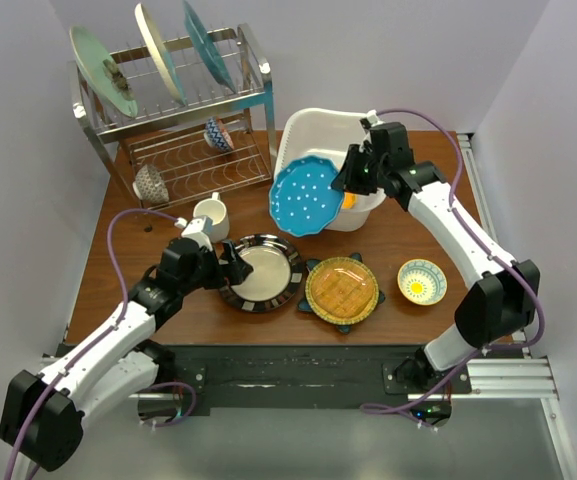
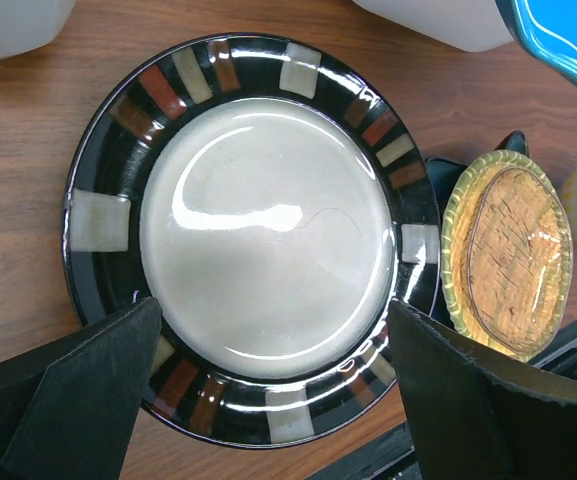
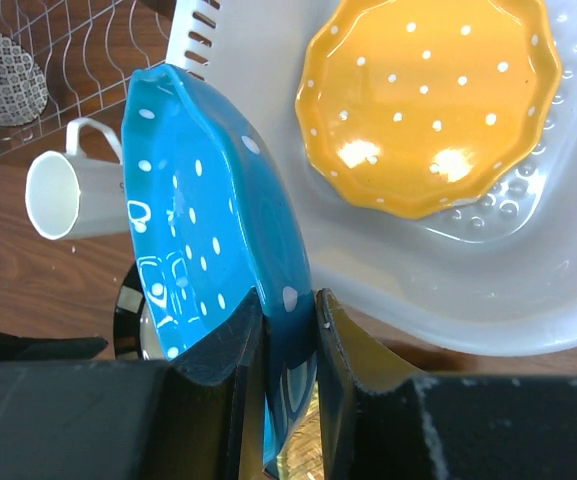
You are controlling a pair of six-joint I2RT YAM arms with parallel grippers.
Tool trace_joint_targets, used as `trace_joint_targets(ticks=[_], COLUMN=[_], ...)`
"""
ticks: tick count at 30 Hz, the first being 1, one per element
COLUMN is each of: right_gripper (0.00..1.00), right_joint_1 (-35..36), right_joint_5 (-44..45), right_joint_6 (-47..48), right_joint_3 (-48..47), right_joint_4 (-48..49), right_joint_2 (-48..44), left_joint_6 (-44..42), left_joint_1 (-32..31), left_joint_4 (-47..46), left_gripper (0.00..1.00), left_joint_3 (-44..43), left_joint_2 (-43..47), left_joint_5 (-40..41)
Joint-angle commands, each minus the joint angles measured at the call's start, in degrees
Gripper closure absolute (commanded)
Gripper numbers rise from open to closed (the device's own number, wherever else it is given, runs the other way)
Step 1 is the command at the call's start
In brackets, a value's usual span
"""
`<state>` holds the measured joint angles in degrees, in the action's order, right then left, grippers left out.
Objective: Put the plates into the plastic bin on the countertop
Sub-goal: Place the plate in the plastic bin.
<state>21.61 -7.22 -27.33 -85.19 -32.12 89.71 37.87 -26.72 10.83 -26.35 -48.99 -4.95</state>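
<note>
My right gripper [image 1: 352,186] is shut on the rim of the blue dotted plate [image 1: 306,197] and holds it tilted over the near left edge of the white plastic bin [image 1: 313,125]. In the right wrist view the plate [image 3: 208,250] stands on edge between my fingers [image 3: 290,330]. The orange dotted plate [image 3: 423,100] lies in the bin [image 3: 528,290]. My left gripper [image 1: 236,262] is open, its jaws wide on either side of the near rim of the black-rimmed cream plate [image 2: 268,235], which lies on the table. The pie in a round dish [image 1: 342,289] rests on the dark blue trivet.
A steel dish rack [image 1: 193,130] with three upright plates and two bowls stands at the back left. A white mug [image 1: 211,215] sits in front of it. A small yellow-centred bowl [image 1: 422,281] lies at the right. The table's near edge [image 1: 298,345] is just below the plates.
</note>
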Motion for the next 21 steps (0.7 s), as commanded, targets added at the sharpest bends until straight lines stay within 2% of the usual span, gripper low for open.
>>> trace_joint_targets(ticks=[1, 8, 21], right_gripper=[1.00, 1.00, 1.00], right_joint_1=[-1.48, -2.53, -9.47], right_joint_5=[-4.47, -4.64, -8.68], right_joint_6=[-2.90, -3.60, -7.82], right_joint_3=[-5.51, -8.42, -9.30], right_joint_4=[8.21, 9.00, 12.60], right_joint_2=[-0.77, 2.39, 6.70], left_joint_6=[-1.30, -1.39, -1.57], left_joint_1=[-0.17, -0.17, -0.17], left_joint_4=[-2.83, -3.27, -5.47], left_gripper=[0.00, 0.00, 0.00], left_joint_3=[0.25, 0.60, 1.30], left_joint_2=[0.83, 1.00, -1.89], left_joint_5=[-1.99, -2.96, -5.42])
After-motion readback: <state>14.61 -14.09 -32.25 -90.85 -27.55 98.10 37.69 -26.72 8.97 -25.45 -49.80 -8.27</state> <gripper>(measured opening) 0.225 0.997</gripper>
